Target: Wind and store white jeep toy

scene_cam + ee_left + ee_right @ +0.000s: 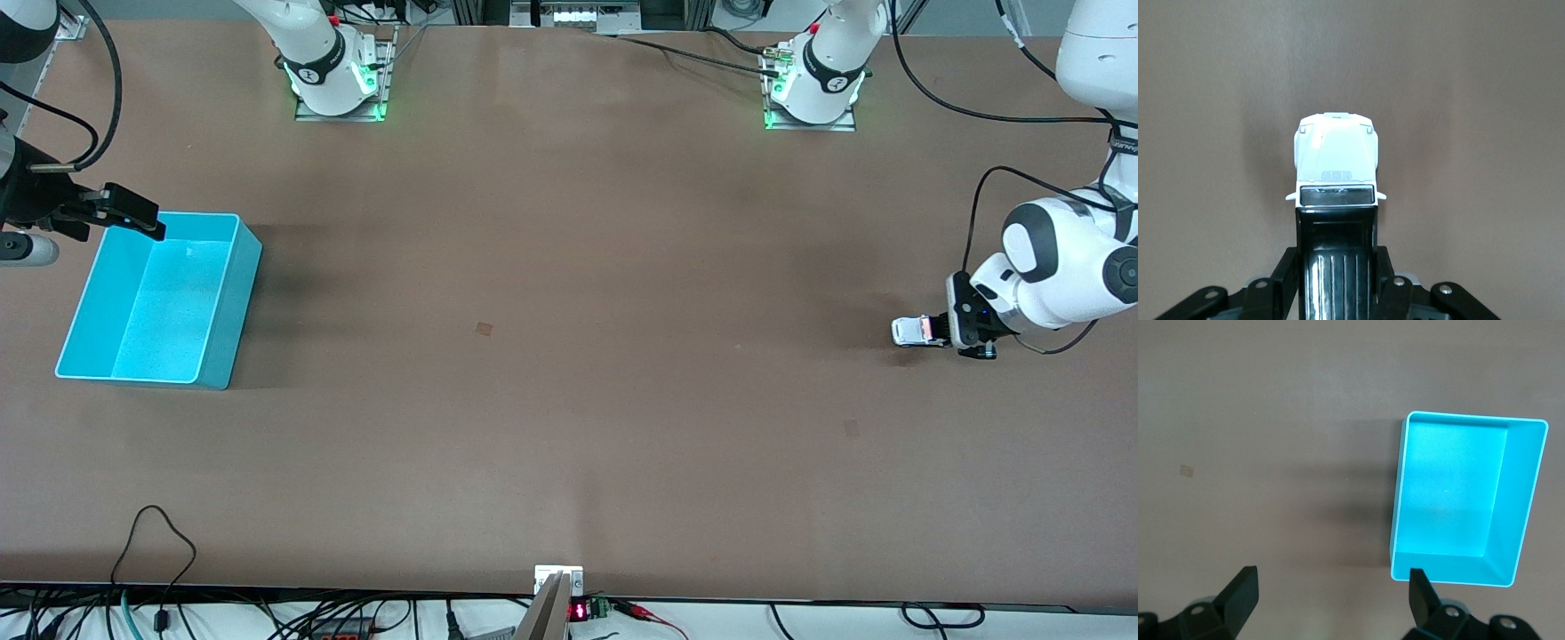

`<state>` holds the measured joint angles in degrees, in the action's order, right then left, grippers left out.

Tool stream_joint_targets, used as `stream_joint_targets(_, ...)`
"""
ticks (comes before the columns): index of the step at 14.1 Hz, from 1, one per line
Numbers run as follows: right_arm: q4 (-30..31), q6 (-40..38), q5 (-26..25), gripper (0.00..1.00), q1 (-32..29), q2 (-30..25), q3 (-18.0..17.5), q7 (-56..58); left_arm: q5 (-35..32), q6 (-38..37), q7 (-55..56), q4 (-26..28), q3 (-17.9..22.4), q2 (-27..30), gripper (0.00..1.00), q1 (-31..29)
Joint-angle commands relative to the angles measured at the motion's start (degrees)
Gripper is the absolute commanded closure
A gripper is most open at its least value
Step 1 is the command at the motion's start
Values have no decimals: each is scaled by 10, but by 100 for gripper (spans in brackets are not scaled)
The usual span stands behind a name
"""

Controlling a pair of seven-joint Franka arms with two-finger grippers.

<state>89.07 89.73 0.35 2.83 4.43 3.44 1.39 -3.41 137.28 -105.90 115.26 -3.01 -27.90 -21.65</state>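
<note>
Left end effector (944, 330) grips jeep (911, 331) by its rear only; it may slip during winding. Right end effector (133, 216) waits wide over bin (222, 311).

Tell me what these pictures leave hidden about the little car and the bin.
- Jeep rear and wheels: in the left wrist view the left gripper covers the rear, and the body hides the wheels.
- Jeep details: too small in the front view.
- Bin corner: in the front view the right gripper overlaps it.
- Right gripper: its fingers are cut off by the right wrist view's edge.
</note>
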Motion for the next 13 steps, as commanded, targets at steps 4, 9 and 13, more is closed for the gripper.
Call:
stream_joint_targets(4,11,0,4,0,2,-13,0,-7,-5,11,-27,-35,-6,-53,31,-17)
stream_joint_targets(9,11,0,4,0,2,-13,0,-7,-4,-143,-21,-64,-66,36,0,-16)
stream_joint_targets(13,11,0,4,0,2,-13,1,-7,-4,-180,-23,-66,-86,72,0,-12)
